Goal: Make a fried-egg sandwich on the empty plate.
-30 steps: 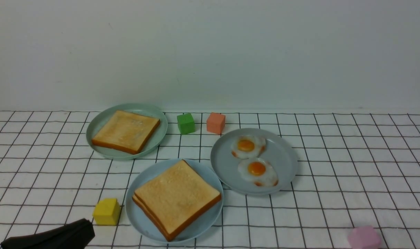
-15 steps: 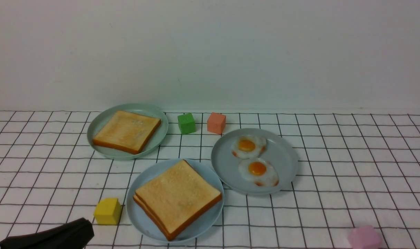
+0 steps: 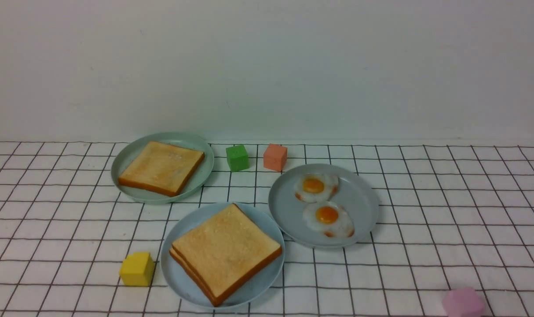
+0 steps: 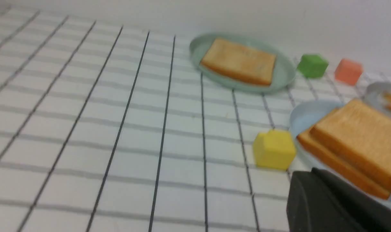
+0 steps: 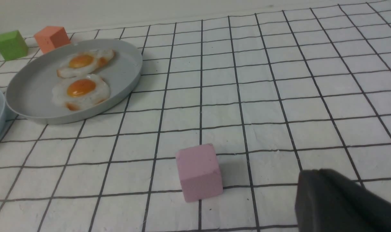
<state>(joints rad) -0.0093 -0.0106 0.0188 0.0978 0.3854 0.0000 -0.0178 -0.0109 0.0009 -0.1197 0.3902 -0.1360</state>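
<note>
Two square golden-brown toy toast slices (image 3: 225, 253) are sitting stacked on the round sky-blue plastic plate (image 3: 177, 273), looking finished. Both dark grippers, left (image 4: 337, 203) and right (image 5: 340, 203), are closed, holding nothing; nothing more seems needed.

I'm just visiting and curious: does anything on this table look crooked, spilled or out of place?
Nothing is spilled or broken. The top slice of the sandwich on the sky-blue plate sits slightly off the bottom slice, so their edges do not line up. Loose cubes, yellow and pink, lie scattered on the cloth.
</note>
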